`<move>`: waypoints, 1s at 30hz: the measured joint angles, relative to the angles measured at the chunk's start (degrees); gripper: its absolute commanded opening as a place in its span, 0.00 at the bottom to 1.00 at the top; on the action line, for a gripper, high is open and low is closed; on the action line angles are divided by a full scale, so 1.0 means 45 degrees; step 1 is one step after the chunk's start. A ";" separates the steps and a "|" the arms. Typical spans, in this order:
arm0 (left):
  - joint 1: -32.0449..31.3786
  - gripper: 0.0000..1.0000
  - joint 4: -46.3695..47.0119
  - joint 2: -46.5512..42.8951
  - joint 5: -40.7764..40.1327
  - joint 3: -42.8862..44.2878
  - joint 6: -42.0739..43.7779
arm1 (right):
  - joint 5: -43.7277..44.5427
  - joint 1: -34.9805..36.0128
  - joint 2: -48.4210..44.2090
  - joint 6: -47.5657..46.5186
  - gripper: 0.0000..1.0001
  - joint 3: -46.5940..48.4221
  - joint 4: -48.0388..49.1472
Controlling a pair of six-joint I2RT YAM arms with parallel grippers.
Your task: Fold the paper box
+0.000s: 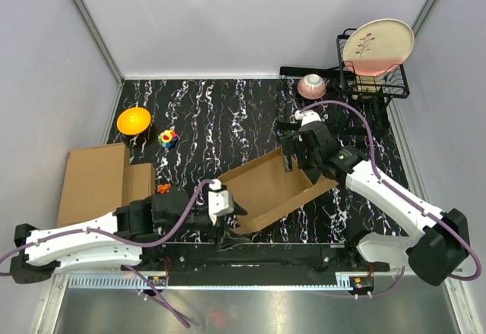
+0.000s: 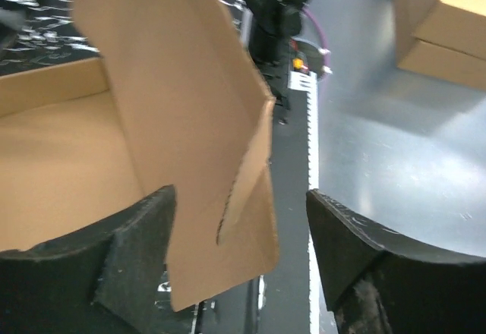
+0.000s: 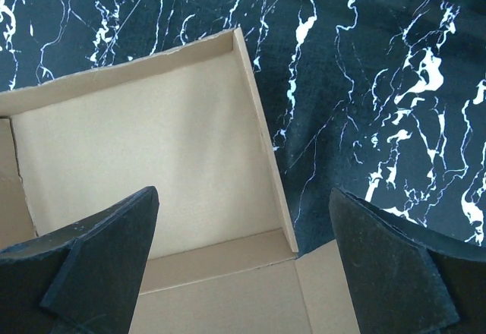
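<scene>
The paper box [image 1: 273, 186] lies slanted in the middle of the table as a shallow brown tray with raised walls. At its near left corner, my left gripper [image 1: 226, 228] is open. An upright slotted flap [image 2: 190, 121] stands between its jaws, close to the left finger [image 2: 137, 250] and clear of the right finger [image 2: 364, 250]. At the box's far right end, my right gripper [image 1: 293, 159] hovers wide open above the floor of the box [image 3: 144, 144]. A side wall's end [image 3: 266, 152] lies below the gap, and nothing is gripped.
A stack of closed cardboard boxes [image 1: 95, 182] sits at the left edge. An orange bowl [image 1: 134, 120] and a colourful toy [image 1: 168, 138] lie behind it. A pink bowl [image 1: 311, 86] and a black rack holding a plate [image 1: 377, 45] stand at the back right.
</scene>
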 measured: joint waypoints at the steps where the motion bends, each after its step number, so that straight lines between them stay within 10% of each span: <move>1: 0.0000 0.82 -0.0083 -0.0175 -0.0690 0.0010 0.0053 | 0.0126 0.0005 -0.0010 0.0005 1.00 0.0044 -0.0068; 6: 0.0000 0.99 0.0073 -0.2021 -0.4090 0.0024 0.0359 | 0.0486 0.0010 -0.0015 -0.0087 1.00 0.0510 -0.0364; 15: 0.0991 0.99 0.0282 -0.1263 -1.0049 0.1360 0.0005 | 0.0379 0.0010 -0.0471 -0.0287 0.98 0.0364 -0.0219; 24: 0.7407 0.89 -0.0107 0.3468 -0.6873 0.2098 -0.2142 | 0.0102 0.0015 -0.2448 -0.0151 0.97 -0.0806 -0.0335; 30: 0.7917 0.83 -0.1326 0.8942 -0.4289 0.4396 -0.2181 | 0.0097 0.0015 -0.2501 -0.0121 0.98 -0.0806 -0.0355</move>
